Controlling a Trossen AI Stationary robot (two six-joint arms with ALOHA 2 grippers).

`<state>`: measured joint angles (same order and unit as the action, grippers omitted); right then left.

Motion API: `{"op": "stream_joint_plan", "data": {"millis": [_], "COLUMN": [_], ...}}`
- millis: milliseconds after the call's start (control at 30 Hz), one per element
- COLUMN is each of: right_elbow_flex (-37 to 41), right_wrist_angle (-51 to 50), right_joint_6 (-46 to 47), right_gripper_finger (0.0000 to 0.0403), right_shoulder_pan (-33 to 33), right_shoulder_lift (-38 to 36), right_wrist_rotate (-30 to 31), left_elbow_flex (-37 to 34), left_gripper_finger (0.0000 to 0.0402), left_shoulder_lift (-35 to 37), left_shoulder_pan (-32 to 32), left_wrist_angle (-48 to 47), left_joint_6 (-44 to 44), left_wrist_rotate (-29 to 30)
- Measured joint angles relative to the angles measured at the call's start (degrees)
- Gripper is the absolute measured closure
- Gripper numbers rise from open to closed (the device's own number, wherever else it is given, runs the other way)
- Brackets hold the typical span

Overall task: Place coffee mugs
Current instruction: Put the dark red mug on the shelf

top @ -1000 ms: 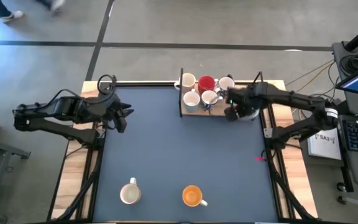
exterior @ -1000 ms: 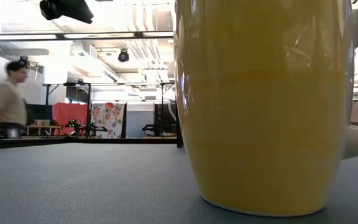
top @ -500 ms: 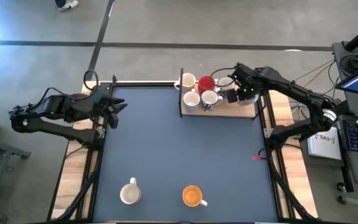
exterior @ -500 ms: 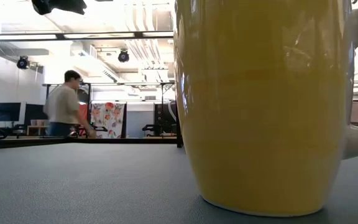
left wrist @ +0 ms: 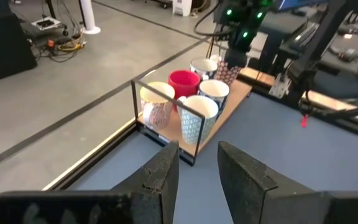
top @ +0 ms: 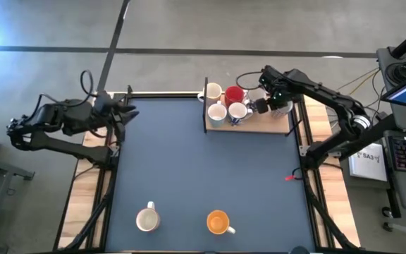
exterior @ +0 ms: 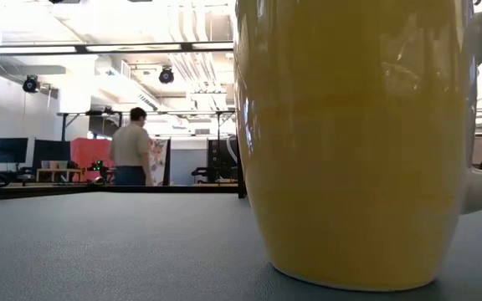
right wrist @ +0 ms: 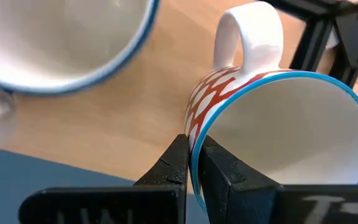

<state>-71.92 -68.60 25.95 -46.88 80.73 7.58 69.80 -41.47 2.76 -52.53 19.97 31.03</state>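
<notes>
Left gripper point(top: 127, 113), fingers parted and empty, waits at the table's point(top: 203, 169) far-left edge. Right gripper point(right wrist: 191, 163), fingers pinching the rim of a patterned mug point(right wrist: 272, 118), hangs over the wooden tray point(top: 277, 125); placed mugs point(top: 218, 222) lie well toward the far edge.

Five mugs point(top: 225, 103) cluster on a tray point(top: 273, 125) at the worktop's point(top: 203, 162) far edge, right of centre. Two mugs point(top: 147, 218) sit near its front edge, well apart from the tray.
</notes>
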Motion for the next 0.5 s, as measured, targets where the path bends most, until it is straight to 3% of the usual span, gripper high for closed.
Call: {"op": "stream_joint_plan", "data": {"millis": [500], "right_elbow_flex": [-8.5], "right_wrist_angle": [1.4], "right_joint_6": [-6.8], "right_gripper_finger": [0.0390], "right_shoulder_pan": [-2.9], "right_shoulder_lift": [7.7], "right_wrist_rotate": [-0.6], "left_elbow_flex": [3.7], "left_gripper_finger": [0.0308], "left_shoulder_lift": [-0.4], "left_shoulder_pan": [0.0], "left_wrist_angle": [-0.2], "left_joint_6": [-1.3], "left_wrist_rotate": [3.2]}}
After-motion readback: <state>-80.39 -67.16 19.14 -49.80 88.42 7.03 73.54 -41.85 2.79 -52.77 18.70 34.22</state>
